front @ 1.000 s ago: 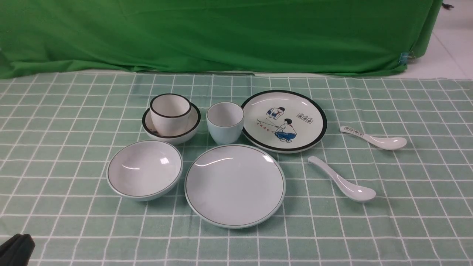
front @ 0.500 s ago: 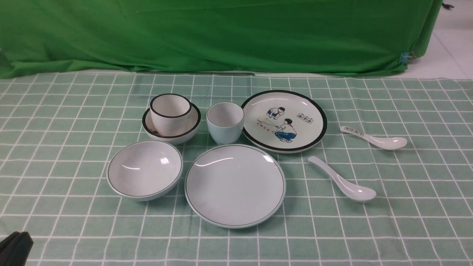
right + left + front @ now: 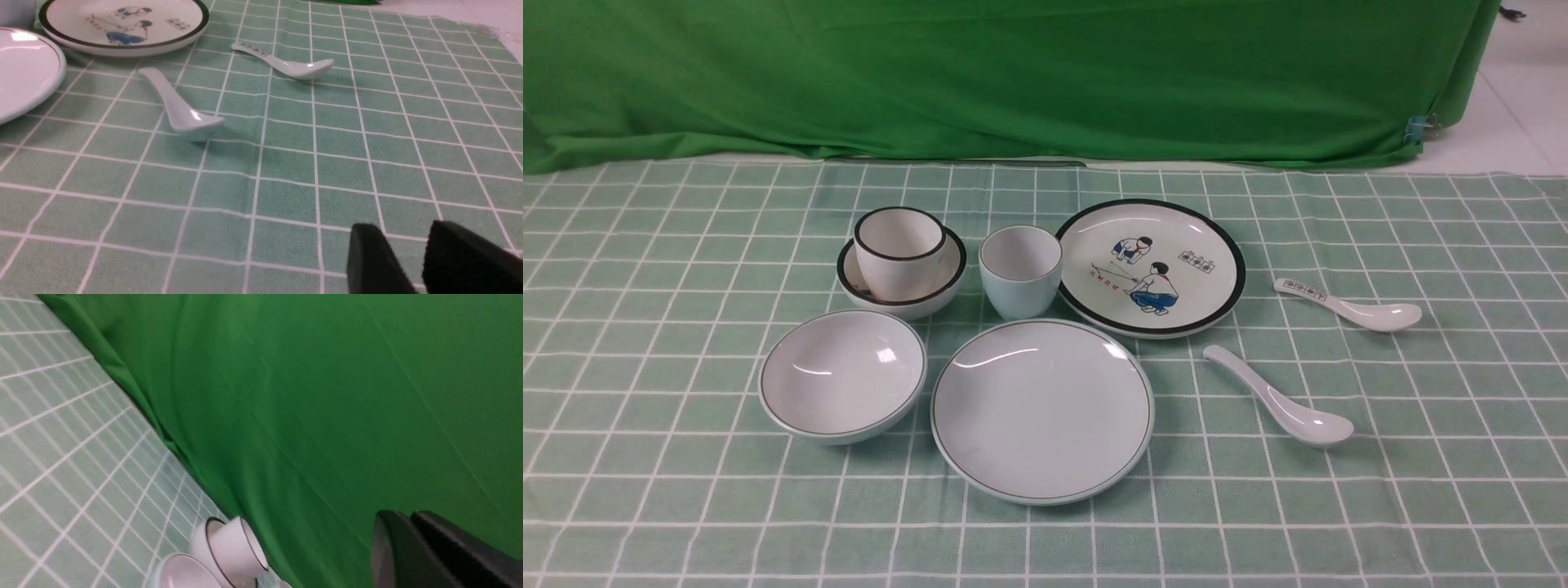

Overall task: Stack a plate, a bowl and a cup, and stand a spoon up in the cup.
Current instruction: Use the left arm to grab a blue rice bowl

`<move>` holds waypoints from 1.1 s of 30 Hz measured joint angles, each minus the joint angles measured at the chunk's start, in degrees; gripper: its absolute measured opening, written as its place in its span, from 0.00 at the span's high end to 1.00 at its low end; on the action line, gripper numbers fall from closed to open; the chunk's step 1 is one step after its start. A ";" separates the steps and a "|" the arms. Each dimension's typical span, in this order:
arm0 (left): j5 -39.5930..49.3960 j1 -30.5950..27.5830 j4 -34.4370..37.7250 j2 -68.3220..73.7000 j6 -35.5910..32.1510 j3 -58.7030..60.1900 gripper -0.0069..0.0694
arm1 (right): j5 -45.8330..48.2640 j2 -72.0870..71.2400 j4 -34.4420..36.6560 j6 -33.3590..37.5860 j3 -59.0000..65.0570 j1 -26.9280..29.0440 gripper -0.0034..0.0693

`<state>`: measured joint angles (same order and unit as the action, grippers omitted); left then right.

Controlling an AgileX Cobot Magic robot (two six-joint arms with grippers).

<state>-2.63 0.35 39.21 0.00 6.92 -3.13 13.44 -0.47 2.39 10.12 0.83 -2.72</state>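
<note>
The plate (image 3: 1042,411) is seen lying flat and bare on the checked tablecloth (image 3: 1421,490), with nothing stacked on it, so none of the task is judged to be done. The bowl (image 3: 842,376) is found just to the left of the plate, rim close to rim; whether the two touch cannot be told. The cup (image 3: 1020,271) stands upright and empty just behind the plate. The spoon (image 3: 1278,398) lies flat to the right of the plate, clear of it, with its handle turned toward the plate's far side. Three placements are left: the bowl onto the plate, the cup into the bowl, and the spoon stood in the cup. Further from the plate, a black-rimmed bowl (image 3: 903,278) holding a black-rimmed cup (image 3: 899,249) is set behind it to the left, a cartoon plate (image 3: 1150,267) behind it to the right, and a marked spoon (image 3: 1347,305) beyond the plain one. The left gripper (image 3: 408,522) is shown with its fingers pressed together on nothing, facing the green backdrop (image 3: 327,396). The right gripper (image 3: 402,226) is shown with a gap between its fingers, nothing held, low over the cloth to the plate's right.
</note>
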 joint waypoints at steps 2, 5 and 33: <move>5.94 1.18 -6.93 0.98 -0.10 -5.84 0.89 | 0.00 0.00 0.00 0.00 0.00 0.00 0.62; 18.63 3.68 -15.69 8.64 -4.94 -17.37 0.89 | 0.00 0.00 0.00 0.00 0.00 0.00 0.62; 51.43 25.25 -20.05 67.18 -37.81 -47.50 0.89 | -20.93 0.00 3.47 -28.95 0.00 0.00 0.63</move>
<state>48.80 25.60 19.15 67.18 -30.89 -50.63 -7.49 -0.47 5.86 -18.83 0.83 -2.72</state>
